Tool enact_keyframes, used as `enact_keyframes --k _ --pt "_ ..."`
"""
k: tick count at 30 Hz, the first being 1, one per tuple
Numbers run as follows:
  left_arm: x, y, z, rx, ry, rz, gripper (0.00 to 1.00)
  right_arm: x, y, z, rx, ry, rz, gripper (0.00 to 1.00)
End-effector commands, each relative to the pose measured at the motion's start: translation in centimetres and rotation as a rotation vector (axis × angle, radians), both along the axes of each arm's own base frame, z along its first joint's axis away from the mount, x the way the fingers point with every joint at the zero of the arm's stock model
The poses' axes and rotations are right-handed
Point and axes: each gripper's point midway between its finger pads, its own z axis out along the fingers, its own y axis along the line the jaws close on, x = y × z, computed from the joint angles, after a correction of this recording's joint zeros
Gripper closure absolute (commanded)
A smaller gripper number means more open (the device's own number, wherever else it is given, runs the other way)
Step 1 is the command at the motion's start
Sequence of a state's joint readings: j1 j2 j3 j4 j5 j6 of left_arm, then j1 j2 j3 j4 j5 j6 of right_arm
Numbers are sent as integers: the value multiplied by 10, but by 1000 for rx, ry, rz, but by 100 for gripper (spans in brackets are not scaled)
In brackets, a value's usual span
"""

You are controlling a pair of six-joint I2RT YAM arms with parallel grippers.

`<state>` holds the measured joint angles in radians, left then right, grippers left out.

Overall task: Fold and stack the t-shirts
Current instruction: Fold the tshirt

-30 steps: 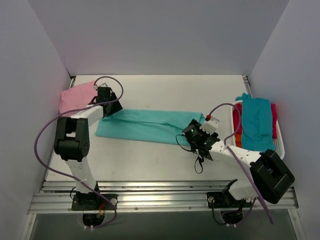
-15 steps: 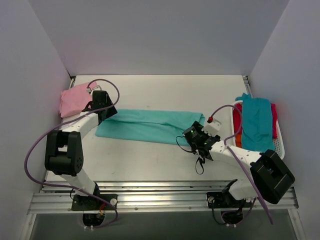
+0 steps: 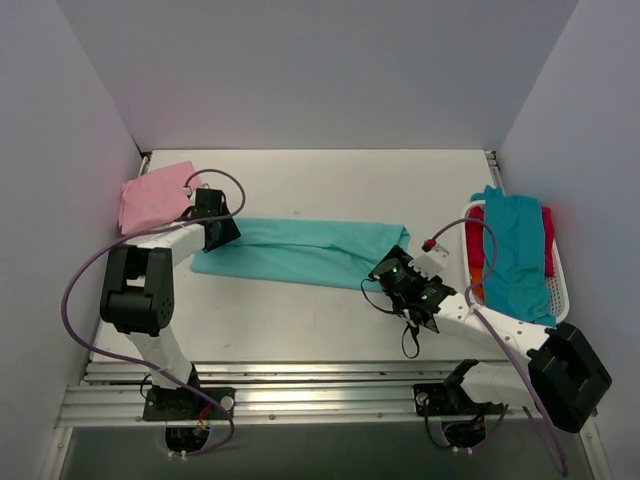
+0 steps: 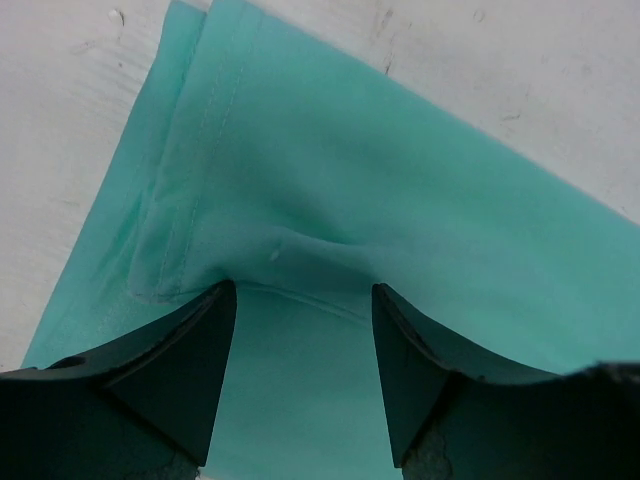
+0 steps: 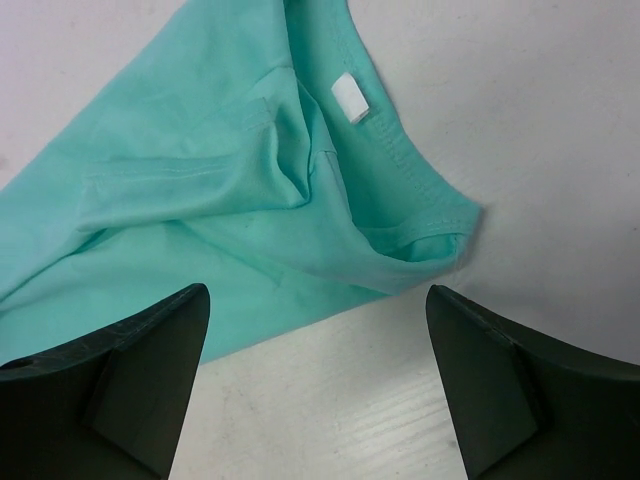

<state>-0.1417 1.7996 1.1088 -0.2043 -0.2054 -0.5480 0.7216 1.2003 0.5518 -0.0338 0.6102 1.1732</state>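
The mint-teal t-shirt (image 3: 300, 250) lies on the table folded into a long strip running left to right. My left gripper (image 3: 220, 232) is at its left end. In the left wrist view it (image 4: 303, 290) stands open, low over the cloth, with a stitched hem bunched at the fingertips (image 4: 200, 340). My right gripper (image 3: 392, 270) is at the strip's right end. It (image 5: 318, 295) stands wide open above bare table, just short of the collar and its white label (image 5: 350, 100). A light pink t-shirt (image 3: 152, 195) lies folded at the back left.
A white basket (image 3: 562, 295) stands at the right edge, holding a darker teal-blue shirt (image 3: 515, 250) draped over red (image 3: 547, 235) and orange (image 3: 478, 282) ones. Walls close in the table on the left, back and right.
The left gripper has slid nearer along the strip's left end. The right arm's elbow has swung right and its gripper has drawn slightly nearer. The shirt has barely shifted.
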Motion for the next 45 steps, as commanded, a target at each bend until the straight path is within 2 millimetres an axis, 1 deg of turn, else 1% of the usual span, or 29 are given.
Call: enact_keyframes --k 1,3,6,7,10,11,13,14,16,18,19,20,21,24,26,28,29,30,31,32,33,34,35,36,37,41,42,43,45 --pt "1 -10 1 -31 -18 3 34 2 -7 33 26 -82 -45 15" --pt "-2 -9 -4 -32 1 13 34 0 -10 38 29 -89 -50 15" --pt "1 -10 0 -27 -4 13 33 -2 -12 44 36 -101 -48 15" --pt "1 -9 0 -28 -6 16 30 -3 -12 44 38 -99 -46 15" --pt "4 -8 21 -32 -71 23 25 -6 -7 41 58 -84 -28 16" --pt "6 -8 35 -35 -109 26 16 -7 -3 38 68 -75 -15 16" --pt "7 -7 51 -34 -147 26 9 -11 3 32 80 -62 0 17" --pt "9 -6 66 -32 -183 22 3 -12 7 29 88 -60 6 17" --pt "9 -4 80 -24 -209 25 3 -16 7 14 76 -35 5 17" --pt "10 -3 97 -22 -241 29 4 -17 11 5 82 -25 7 17" --pt "9 -2 103 -21 -253 32 4 -17 10 -3 65 -3 3 17" --pt "8 -1 111 -21 -269 32 4 -16 12 -6 63 0 3 17" --pt "7 -1 115 -22 -277 33 4 -16 12 -11 50 14 1 17" --pt "0 1 127 -19 -301 32 4 -14 13 -18 39 28 -3 18" --pt "-6 3 138 -18 -326 32 4 -12 14 -19 38 23 -7 20" --pt "-12 6 141 -13 -334 36 4 -10 11 -23 19 26 -16 24" --pt "-15 6 147 -15 -346 36 4 -5 12 -21 27 12 -21 25" --pt "-16 6 150 -19 -353 34 4 -4 11 -26 14 23 -21 27" --pt "-19 6 155 -23 -365 30 4 0 14 -26 24 20 -16 33" --pt "-20 6 156 -21 -366 27 4 3 13 -29 24 25 -20 37" --pt "-21 5 159 -24 -370 24 4 4 12 -36 15 44 -19 41" --pt "-23 5 160 -25 -373 22 4 9 6 -39 13 55 -30 46" --pt "-25 6 161 -23 -376 22 4 12 7 -42 32 61 -28 46" --pt "-26 6 161 -23 -377 23 4 13 4 -49 25 77 -34 47" --pt "-27 7 161 -23 -377 24 4 17 -2 -51 27 82 -51 46" --pt "-29 7 161 -26 -386 21 4 22 -13 -56 10 97 -83 45" --pt "-29 6 159 -29 -382 16 4 24 -15 -56 6 96 -87 48" --pt "-28 5 159 -32 -384 16 4 27 -17 -54 9 84 -92 59" --pt "-28 5 159 -37 -386 12 4 34 -23 -52 11 76 -102 71"
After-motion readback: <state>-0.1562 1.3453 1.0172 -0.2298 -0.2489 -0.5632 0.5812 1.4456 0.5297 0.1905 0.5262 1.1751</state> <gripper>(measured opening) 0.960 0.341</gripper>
